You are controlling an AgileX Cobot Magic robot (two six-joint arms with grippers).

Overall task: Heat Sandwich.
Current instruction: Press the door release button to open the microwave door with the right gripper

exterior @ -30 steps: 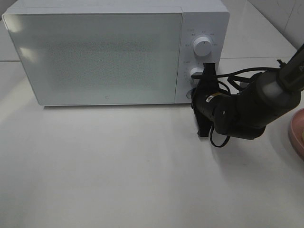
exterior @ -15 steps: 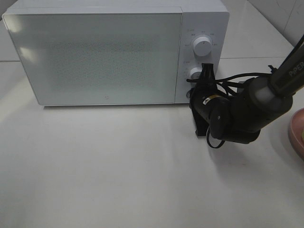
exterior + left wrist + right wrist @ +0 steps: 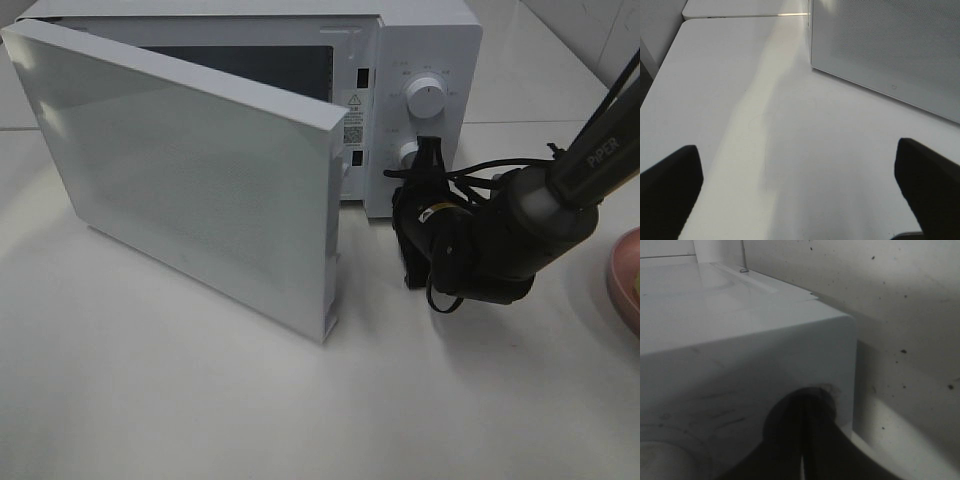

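We cannot find the sandwich in any view. Only the rim of a pink plate [image 3: 626, 285] shows at the high view's right edge, so we judge it lies that way, to the right of the right tool [image 3: 425, 150] and nearer that arm; its long axis is unseen. The right tool, fingers pressed together and empty, noses the microwave [image 3: 425, 40] control panel [image 3: 440, 120] beside the open door [image 3: 190, 190]. Its wrist view and the high view show that closed tip. The left tool [image 3: 800, 190] gapes wide, empty, over bare bench [image 3: 740, 100]
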